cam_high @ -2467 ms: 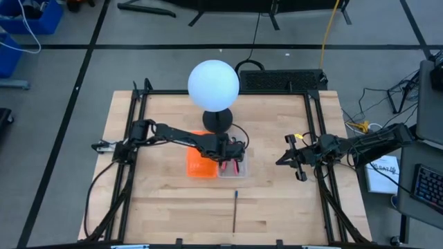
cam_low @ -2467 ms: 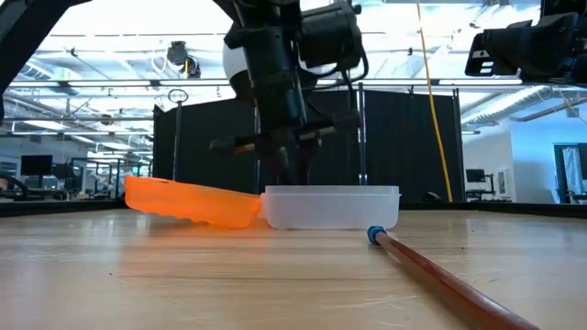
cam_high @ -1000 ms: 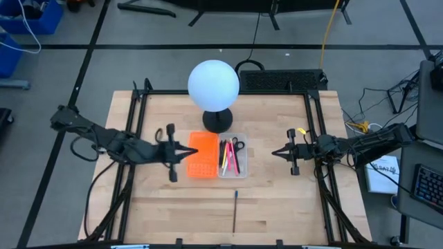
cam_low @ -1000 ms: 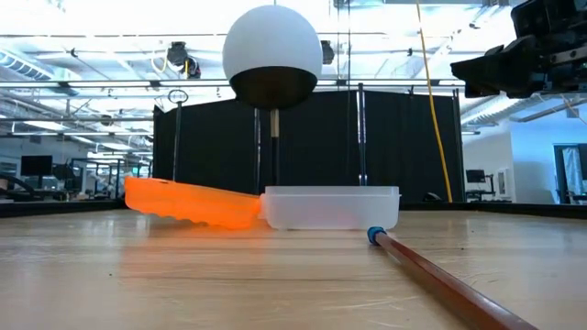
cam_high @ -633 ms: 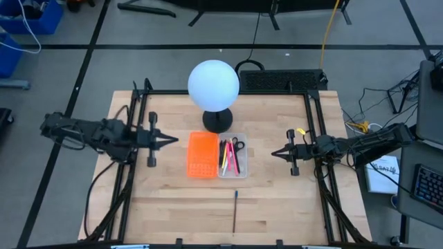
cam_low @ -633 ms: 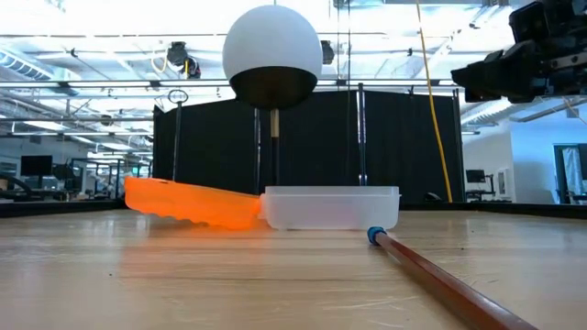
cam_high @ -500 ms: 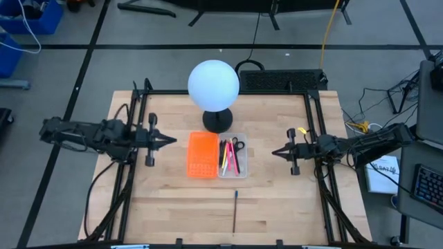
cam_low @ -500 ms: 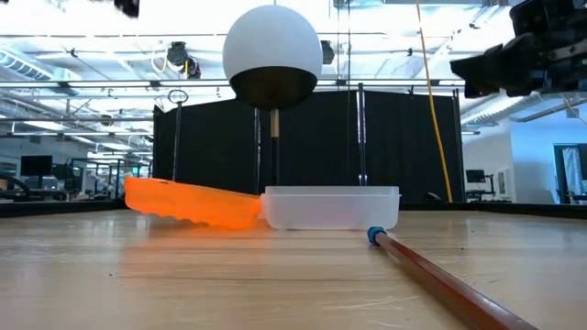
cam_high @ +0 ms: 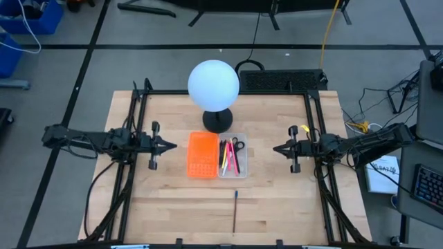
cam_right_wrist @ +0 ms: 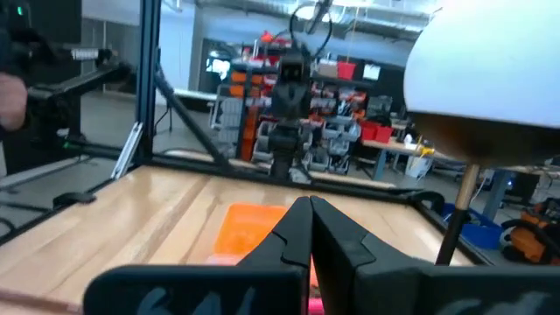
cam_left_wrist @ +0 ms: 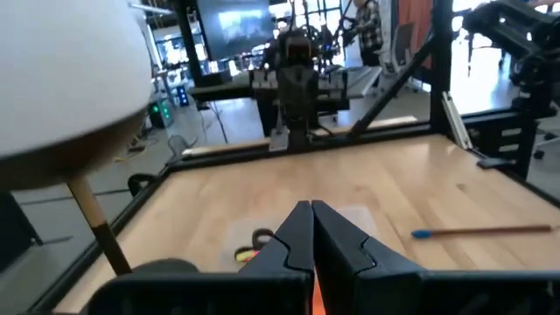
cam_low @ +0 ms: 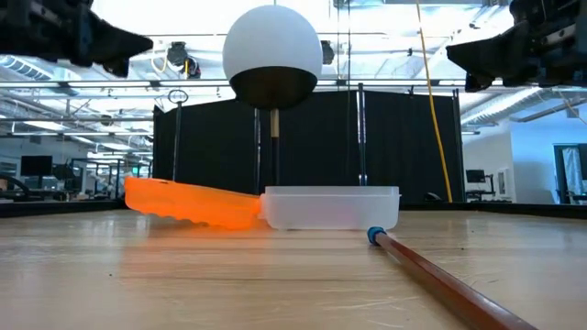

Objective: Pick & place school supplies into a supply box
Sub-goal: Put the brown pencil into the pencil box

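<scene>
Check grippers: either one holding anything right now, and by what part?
Nothing is held. The left gripper and right gripper are both shut and empty, at opposite table edges. A pencil lies loose on the table, outside the supply box.

Left arm lies stretched across the table's left edge, reaching inward; its left gripper points toward the table's middle, fingers pressed together with nothing between them, as the left wrist view shows; right arm mirrors it from the right edge, elbow out past the frame; the right gripper faces the left one across the table, jaws closed and empty; both hang raised above the tabletop in the low view.
</scene>
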Robot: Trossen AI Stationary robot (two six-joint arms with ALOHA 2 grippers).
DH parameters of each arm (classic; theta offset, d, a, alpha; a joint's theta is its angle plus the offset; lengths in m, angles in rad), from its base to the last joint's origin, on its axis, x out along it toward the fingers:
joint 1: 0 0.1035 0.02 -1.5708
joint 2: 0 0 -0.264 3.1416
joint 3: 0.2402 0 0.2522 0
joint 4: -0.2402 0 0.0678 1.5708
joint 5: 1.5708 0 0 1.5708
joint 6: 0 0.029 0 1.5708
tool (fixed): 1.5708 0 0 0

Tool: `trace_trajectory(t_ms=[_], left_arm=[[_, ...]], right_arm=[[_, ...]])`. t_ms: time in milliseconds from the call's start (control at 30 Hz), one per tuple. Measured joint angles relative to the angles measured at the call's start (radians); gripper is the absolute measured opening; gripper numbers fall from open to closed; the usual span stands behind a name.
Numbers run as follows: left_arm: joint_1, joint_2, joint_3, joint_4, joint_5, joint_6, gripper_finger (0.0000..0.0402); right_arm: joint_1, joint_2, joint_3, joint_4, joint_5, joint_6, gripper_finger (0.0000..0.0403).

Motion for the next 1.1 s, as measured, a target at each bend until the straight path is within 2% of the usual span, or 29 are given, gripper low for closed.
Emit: trace_trajectory(t_ms=[367,467,533,633,833,967,1100], left_arm=[[0.052,-0.174,-0.198,0.038,0.084,-0.017,0.0004],[0.059,-0.198,-0.208,0.023,0.093,-0.032,0.0005],[0.059,-0.203,-0.208,0.009,0.133,-0.037,0.0003],[0.059,-0.206,-0.208,0.012,0.189,-0.04,0.0007],[0.059,-0.205,-0.208,0.028,0.154,-0.001,0.0004],[0.059,-0.205,-0.208,0.037,0.118,-0.002,0.0011],[0.059,-0.205,-0.208,0.038,0.117,0.007,0.0032]], right_arm=[[0.0,0.015,0.0,-0.011,0.005,0.067,0.0],[0.0,0.033,0.0,-0.06,0.007,0.084,0.0],[0.0,0.046,0.0,-0.087,0.019,0.109,0.0],[0.0,0.065,0.0,-0.089,0.087,0.184,0.0],[-0.001,0.085,0.0,-0.072,0.238,0.417,0.0],[0.0,0.085,0.001,-0.072,0.24,0.438,0.0],[0.009,0.101,0.036,-0.078,0.346,0.508,0.0]])
